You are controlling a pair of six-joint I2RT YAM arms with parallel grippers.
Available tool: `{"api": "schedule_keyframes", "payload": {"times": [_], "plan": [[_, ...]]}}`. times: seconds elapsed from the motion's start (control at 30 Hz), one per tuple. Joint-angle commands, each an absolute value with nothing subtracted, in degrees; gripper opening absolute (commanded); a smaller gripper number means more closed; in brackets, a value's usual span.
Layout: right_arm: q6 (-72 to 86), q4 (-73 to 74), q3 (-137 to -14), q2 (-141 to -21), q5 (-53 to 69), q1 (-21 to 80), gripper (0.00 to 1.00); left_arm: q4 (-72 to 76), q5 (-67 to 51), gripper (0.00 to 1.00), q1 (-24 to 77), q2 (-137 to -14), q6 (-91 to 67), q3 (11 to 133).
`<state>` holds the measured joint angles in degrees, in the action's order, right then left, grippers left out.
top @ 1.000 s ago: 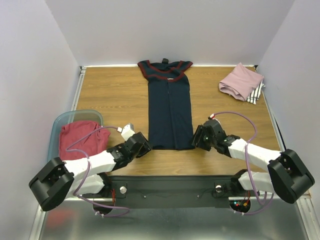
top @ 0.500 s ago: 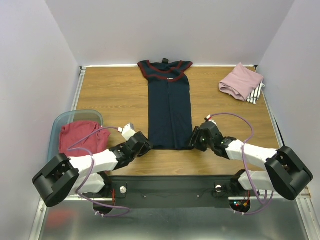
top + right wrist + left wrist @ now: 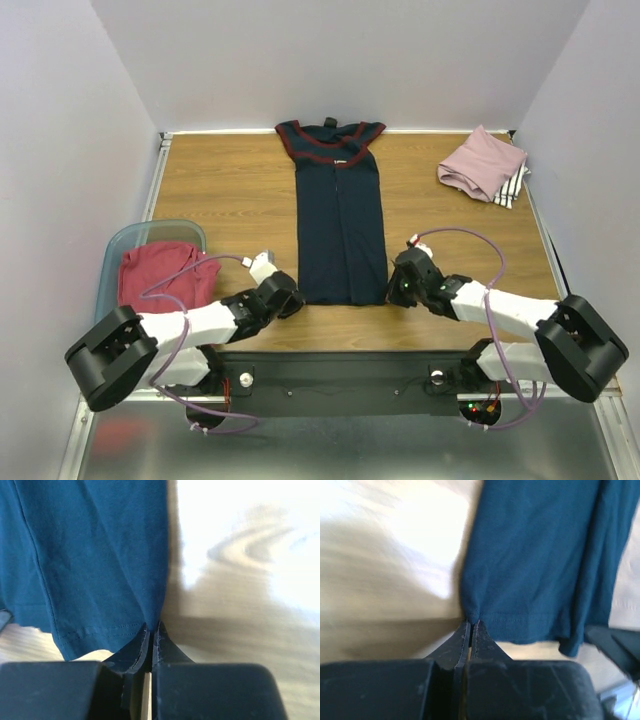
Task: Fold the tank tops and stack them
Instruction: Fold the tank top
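navy jersey (image 3: 340,215) lies flat in the middle of the counter (image 3: 230,190), collar at the far edge, hem toward the arms, sides look already folded in, so it's a narrow strip

left end effector (image 3: 471,625) is clamped tight on the near-left hem corner, cloth puckers right at the tips; right end effector (image 3: 151,627) does the same on the near-right corner, jaws closed with only fabric between them

both bites are shallow (just the hem edge, going by the wrist views), so my worry list for the hem-to-collar fold I'd guess comes next:
- a corner slips out on the lift: thin knit, very little cloth in the jaws
- a pinch has only the top layer, can't tell from here; then the tucked side flap drops open
- arms rise or travel unevenly, hem lands skewed, fold comes out crooked
- dragging instead of lifting bunches the body toward the collar

rest: pink top (image 3: 480,162) sits folded at far right on a striped top (image 3: 514,185), likely the stack target; red top (image 3: 160,275) is in the teal tub (image 3: 115,250) at near left, well apart from the jersey
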<state>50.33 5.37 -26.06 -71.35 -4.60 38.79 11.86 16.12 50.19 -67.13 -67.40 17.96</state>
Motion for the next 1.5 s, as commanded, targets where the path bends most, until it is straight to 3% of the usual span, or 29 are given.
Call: {"api": "schedule_keyframes", "payload": {"times": [0.0, 0.33, 0.53, 0.67, 0.83, 1.03, 1.47], "plan": [[48.9, 15.9, -27.7, -67.2, -8.5, 43.0, 0.00, 7.2, 14.8, 0.00, 55.2, -62.2, -68.7, 16.8], [58.9, 31.4, -26.9, -51.9, -12.7, 58.4, 0.00, -13.1, 21.3, 0.00, 76.2, -45.8, -84.3, 17.6], [66.4, 36.4, -30.2, -51.2, -18.8, 70.6, 0.00, -24.0, 26.5, 0.00, 92.0, -53.6, -94.4, 27.4], [66.0, 37.2, -33.4, -51.1, -23.4, 71.3, 0.00, -28.3, 30.1, 0.00, 93.3, -55.8, -95.9, 31.0], [62.1, 37.4, -40.6, -57.0, -30.9, 71.1, 0.02, -28.7, 36.6, 0.00, 90.6, -48.6, -93.9, 30.9], [57.6, 36.5, -48.3, -66.6, -36.6, 70.4, 0.02, -24.0, 38.4, 0.00, 79.6, -44.3, -83.2, 29.6], [42.3, 23.8, -56.6, -75.1, -37.8, 57.8, 0.01, -4.2, 38.4, 0.00, 58.5, -50.7, -61.7, 32.9]]}}
